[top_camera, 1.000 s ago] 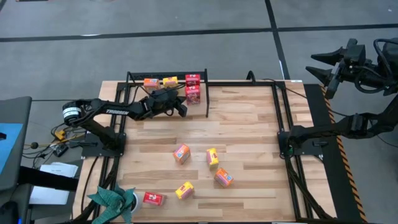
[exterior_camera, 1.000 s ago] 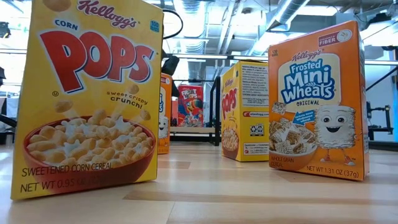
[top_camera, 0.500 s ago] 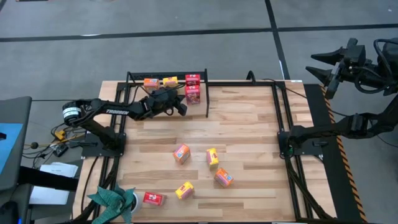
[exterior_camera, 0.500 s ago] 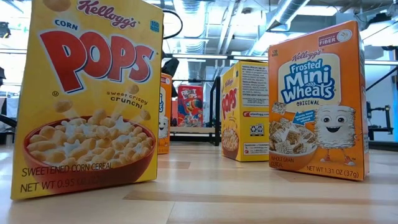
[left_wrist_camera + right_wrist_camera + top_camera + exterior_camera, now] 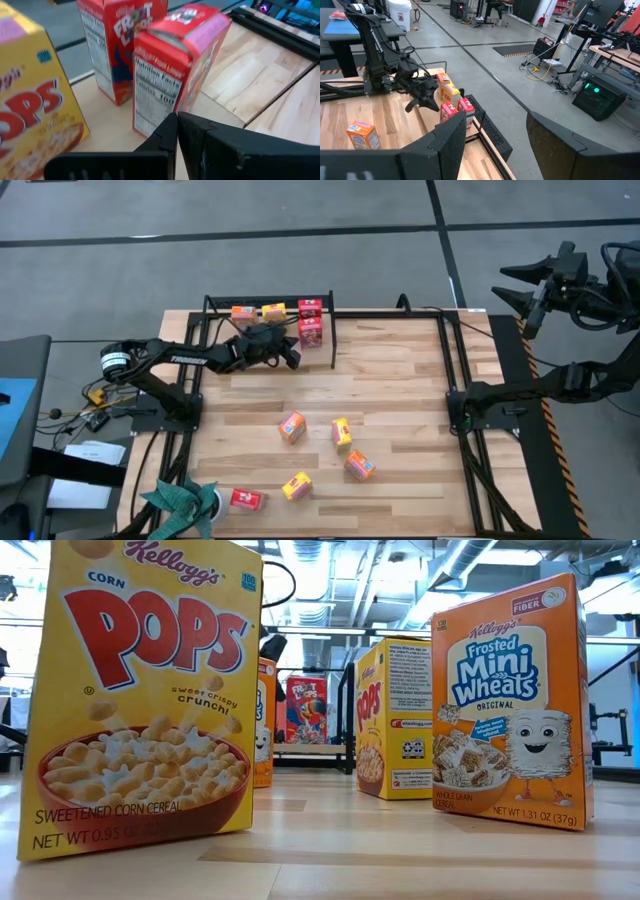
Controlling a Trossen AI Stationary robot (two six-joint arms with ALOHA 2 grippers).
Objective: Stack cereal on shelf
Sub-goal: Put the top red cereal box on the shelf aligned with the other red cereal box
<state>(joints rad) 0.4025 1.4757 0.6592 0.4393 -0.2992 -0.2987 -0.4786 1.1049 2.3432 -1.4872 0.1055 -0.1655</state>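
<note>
Both arms matte black, angular links. Left arm [image 5: 190, 360] bears white "TROSSEN" lettering; white ring with dark marks at base joint. Left gripper [image 5: 176, 131]: two flat black fingers. Right gripper [image 5: 495, 135]: broad black fingers.

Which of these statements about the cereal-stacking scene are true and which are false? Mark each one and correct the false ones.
1. The left tool is shut and holds nothing. True.
2. The right tool is over the shelf. False: it is raised beyond the table's right edge, open.
3. Four cereal boxes are on the shelf. True: an orange box, a yellow box and two red boxes.
4. No boxes remain on the table. False: five loose boxes still lie on its near part.
5. The red boxes lie flat. False: they stand upright.
</note>
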